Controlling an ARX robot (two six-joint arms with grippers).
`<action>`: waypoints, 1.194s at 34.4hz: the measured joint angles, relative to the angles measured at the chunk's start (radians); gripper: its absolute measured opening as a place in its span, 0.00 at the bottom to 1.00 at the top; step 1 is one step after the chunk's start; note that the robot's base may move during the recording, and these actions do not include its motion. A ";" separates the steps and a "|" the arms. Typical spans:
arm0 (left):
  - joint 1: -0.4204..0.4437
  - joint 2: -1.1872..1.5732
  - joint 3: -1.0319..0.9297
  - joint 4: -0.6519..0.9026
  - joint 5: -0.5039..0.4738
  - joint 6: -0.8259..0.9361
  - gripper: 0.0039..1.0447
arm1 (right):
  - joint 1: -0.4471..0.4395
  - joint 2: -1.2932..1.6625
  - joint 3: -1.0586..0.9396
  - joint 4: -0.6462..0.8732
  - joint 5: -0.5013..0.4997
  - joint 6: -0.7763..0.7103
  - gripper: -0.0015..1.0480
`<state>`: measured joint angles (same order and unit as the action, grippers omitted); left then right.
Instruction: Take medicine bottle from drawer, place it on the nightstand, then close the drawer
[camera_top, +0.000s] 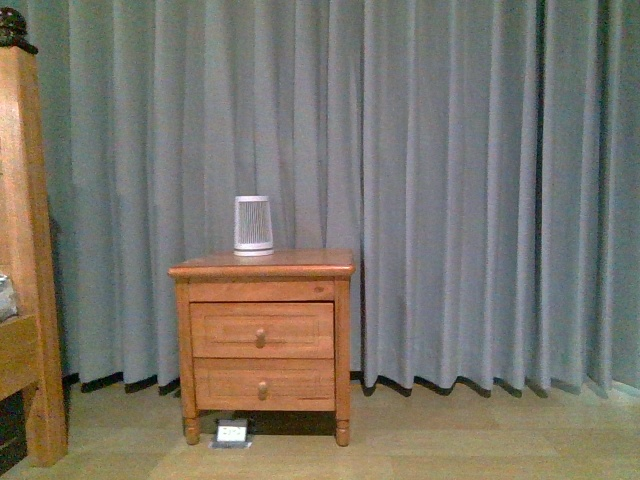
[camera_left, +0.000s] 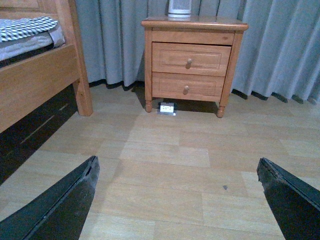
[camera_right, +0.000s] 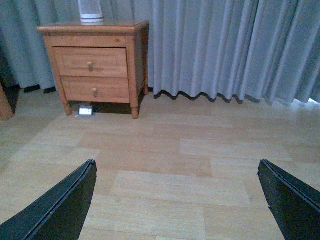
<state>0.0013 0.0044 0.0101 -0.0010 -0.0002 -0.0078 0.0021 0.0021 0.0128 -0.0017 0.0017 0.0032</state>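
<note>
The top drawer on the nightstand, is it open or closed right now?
Closed. The drawer front sits flush with the nightstand frame in all three views, and none of its interior shows.

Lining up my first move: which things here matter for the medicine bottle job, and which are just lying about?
For the job: nightstand; upper drawer, shut; left gripper and right gripper, both open. No medicine bottle in view.
Lying about: white slatted device on top; lower drawer; small object on the floor underneath; bed frame; curtain.
</note>
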 joint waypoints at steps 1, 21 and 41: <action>0.000 0.000 0.000 0.000 0.000 0.000 0.94 | 0.000 0.000 0.000 0.000 0.000 0.000 0.93; 0.000 0.000 0.000 0.000 0.000 0.000 0.94 | 0.000 0.000 0.000 0.000 0.000 0.000 0.93; 0.000 0.000 0.000 0.000 0.000 0.000 0.94 | 0.000 0.000 0.000 0.000 0.000 0.000 0.93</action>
<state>0.0013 0.0044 0.0101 -0.0010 -0.0006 -0.0078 0.0021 0.0021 0.0128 -0.0017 0.0017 0.0032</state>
